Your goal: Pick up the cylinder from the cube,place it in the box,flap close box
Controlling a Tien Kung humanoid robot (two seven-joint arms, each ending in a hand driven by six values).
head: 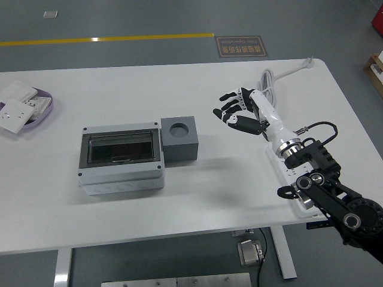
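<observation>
Cylinder was not to be seen anywhere: the round socket in the top of the grey cube (181, 139) stood empty, and the grey box (121, 159) beside it, touching the cube's side, had its dark transparent flap lying flat over the opening. Whether the cylinder lay inside under that flap could not be told through the tinted cover, so its axis and pointing stayed unknown. The box's own long side ran left to right, well off to the left of the right hand (237, 110).

That hand hovered above the bare white table (209, 203), near a coiled white cable (267, 84), fingers half curled, holding nothing. The left arm was out of view.

Judged from this, all three steps looked done; the next move would only call for drawing the arm clear.
</observation>
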